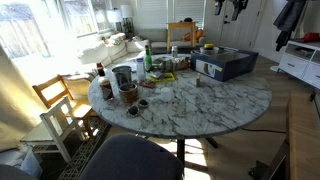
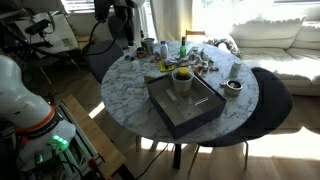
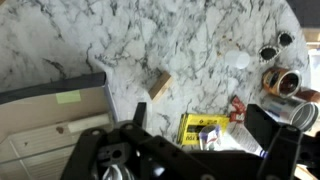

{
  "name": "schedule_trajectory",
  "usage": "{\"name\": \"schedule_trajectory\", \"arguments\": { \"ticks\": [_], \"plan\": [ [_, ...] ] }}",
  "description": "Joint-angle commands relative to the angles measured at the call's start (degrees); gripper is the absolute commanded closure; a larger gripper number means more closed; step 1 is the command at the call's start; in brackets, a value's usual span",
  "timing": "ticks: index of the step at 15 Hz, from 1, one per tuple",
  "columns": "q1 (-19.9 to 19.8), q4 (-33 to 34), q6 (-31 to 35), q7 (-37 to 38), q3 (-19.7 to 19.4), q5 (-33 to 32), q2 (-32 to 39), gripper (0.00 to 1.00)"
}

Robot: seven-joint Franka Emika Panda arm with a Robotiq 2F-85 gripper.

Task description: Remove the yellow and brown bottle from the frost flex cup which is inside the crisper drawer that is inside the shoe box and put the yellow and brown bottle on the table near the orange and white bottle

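The yellow and brown bottle [image 2: 182,73] stands upright in a cup inside a clear drawer in the navy shoe box [image 2: 190,118] on the marble table [image 2: 130,85]. It also shows as a yellow spot above the box in an exterior view [image 1: 210,47]. My gripper [image 3: 200,115] is open and empty. It hangs high over the cluttered part of the table beside the box corner [image 3: 50,105], away from the bottle. The bottle is out of the wrist view. I cannot make out an orange and white bottle for certain.
Under the gripper lie a yellow packet [image 3: 205,132], a white tube with a blue-purple end [image 3: 240,108] and a wooden block [image 3: 160,85]. Round metal cans [image 3: 285,80] and bottles [image 1: 125,78] crowd that side. Chairs [image 1: 60,105] ring the table.
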Motion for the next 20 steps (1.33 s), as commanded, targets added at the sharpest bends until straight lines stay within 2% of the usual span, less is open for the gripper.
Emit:
{"name": "schedule_trajectory", "arguments": {
  "ticks": [1, 10, 20],
  "plan": [
    [-3.17, 1.78, 4.76, 2.63, -1.71, -2.20, 3.09, 0.00],
    [-6.83, 8.58, 11.26, 9.44, -4.67, -5.05, 14.92, 0.00],
    [-6.46, 18.01, 13.58, 15.98, -7.16, -5.35, 28.57, 0.00]
  ]
}}
